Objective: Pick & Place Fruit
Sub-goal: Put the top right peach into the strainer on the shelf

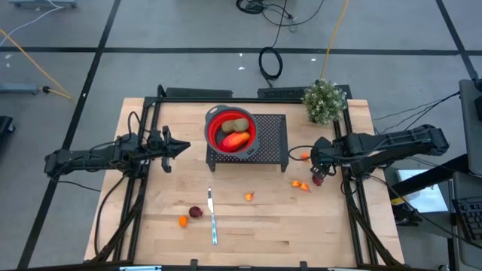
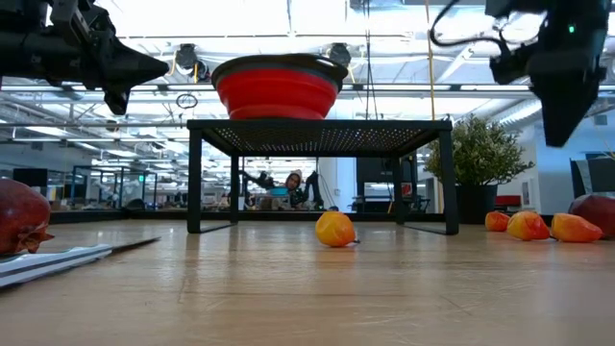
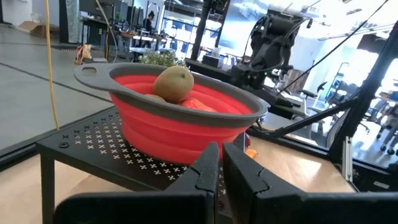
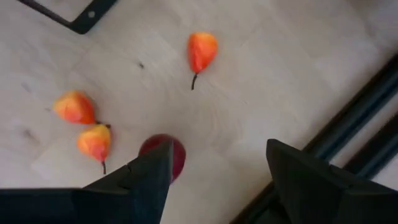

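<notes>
While picking: right gripper (image 4: 214, 165) hangs above the table (image 1: 248, 226), jaws apart, a dark red fruit (image 4: 163, 155) under one finger (likely next).
Bowl: red collapsible bowl (image 1: 231, 129) sits on a black perforated stand (image 1: 271, 139), already holding two brown-green kiwis (image 3: 173, 83) and a red-orange oval.
Loose fruit: small orange pieces (image 4: 202, 50), glossy, stemmed, scattered near a knife (image 1: 212, 218).
Left gripper (image 3: 221, 168): jaws together, waiting beside the stand.

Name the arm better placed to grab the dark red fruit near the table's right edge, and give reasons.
Right. The right gripper hangs open directly above the dark red fruit, pointing down. The left gripper waits shut across the table, beside the red bowl.
</notes>
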`<action>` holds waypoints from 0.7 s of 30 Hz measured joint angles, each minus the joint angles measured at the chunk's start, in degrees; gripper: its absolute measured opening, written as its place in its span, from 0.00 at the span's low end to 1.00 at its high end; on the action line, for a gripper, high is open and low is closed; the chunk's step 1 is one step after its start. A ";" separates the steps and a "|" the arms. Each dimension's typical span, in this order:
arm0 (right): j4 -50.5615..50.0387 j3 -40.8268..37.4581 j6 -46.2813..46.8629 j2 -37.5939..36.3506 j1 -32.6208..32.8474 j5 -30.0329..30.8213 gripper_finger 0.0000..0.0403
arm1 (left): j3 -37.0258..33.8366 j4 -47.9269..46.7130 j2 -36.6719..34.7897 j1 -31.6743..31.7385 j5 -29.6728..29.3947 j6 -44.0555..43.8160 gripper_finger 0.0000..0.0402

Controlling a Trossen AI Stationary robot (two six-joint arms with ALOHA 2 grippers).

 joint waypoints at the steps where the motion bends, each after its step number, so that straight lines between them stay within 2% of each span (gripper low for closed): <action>1: 1.37 -1.21 -0.20 -0.50 -0.43 0.21 0.63 | 0.00 0.02 0.02 0.00 0.00 0.00 0.05; 14: 21.46 -13.79 -10.61 -4.99 -8.83 1.12 0.63 | 0.00 0.15 0.01 0.00 0.02 -3.19 0.05; 21: 32.46 -18.03 -16.37 -4.98 -14.10 -2.08 0.63 | 0.00 0.17 0.00 0.00 0.00 -3.91 0.05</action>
